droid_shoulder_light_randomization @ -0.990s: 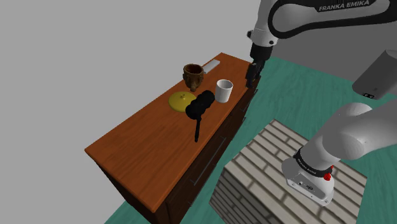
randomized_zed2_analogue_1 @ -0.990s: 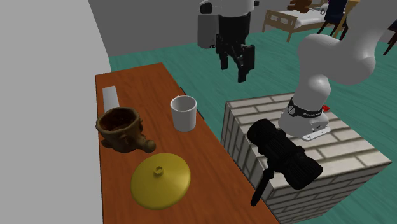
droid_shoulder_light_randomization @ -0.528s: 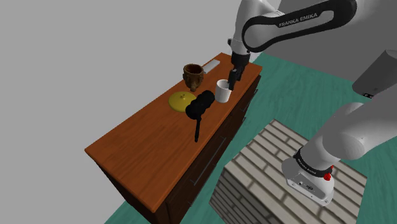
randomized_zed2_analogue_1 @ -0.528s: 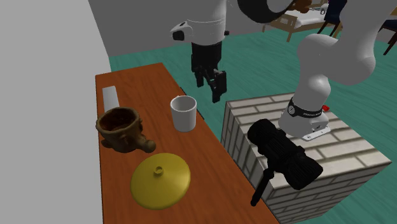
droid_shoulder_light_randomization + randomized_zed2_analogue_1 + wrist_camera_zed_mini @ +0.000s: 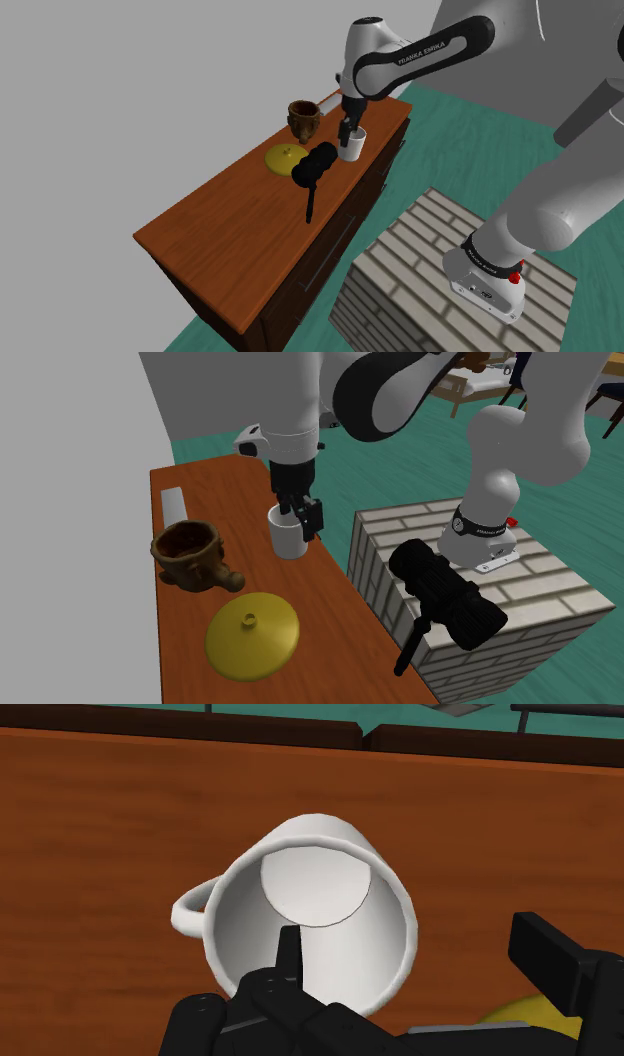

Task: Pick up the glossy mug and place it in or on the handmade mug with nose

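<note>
Hovering at the white mug point(image 5: 312, 894).
Fingers point(image 5: 556, 966) open, 1 inside the rim, 1 outside, gripping nothing.

I see the white mug point(image 5: 287, 537) upright on the wooden cabinet top point(image 5: 220, 482), mouth up, empty, glossy, with a small loop handle. In the second exterior view the brown lumpy mug point(image 5: 192, 555) stands upright at its 8 o'clock, near but apart, nose jutting toward 4 o'clock.
</note>
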You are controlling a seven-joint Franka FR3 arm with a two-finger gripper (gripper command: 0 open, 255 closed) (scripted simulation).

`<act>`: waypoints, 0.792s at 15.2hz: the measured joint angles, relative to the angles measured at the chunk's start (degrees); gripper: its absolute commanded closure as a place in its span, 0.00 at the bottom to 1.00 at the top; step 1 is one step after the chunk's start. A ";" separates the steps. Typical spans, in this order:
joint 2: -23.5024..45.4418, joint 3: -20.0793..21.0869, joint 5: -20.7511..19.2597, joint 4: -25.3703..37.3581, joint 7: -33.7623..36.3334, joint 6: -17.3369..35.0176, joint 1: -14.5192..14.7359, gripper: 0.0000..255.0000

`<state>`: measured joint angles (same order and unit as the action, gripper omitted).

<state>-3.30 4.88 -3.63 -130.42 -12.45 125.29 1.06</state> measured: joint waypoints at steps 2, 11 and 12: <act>0.95 -0.02 -0.22 -0.54 0.09 1.54 -0.04 0.00; 2.62 -0.05 -0.58 -1.77 0.39 4.45 -0.08 0.00; 2.62 -0.05 -0.58 -1.77 0.39 4.45 -0.08 0.00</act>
<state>-0.68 4.83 -4.21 -132.19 -12.06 129.74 0.98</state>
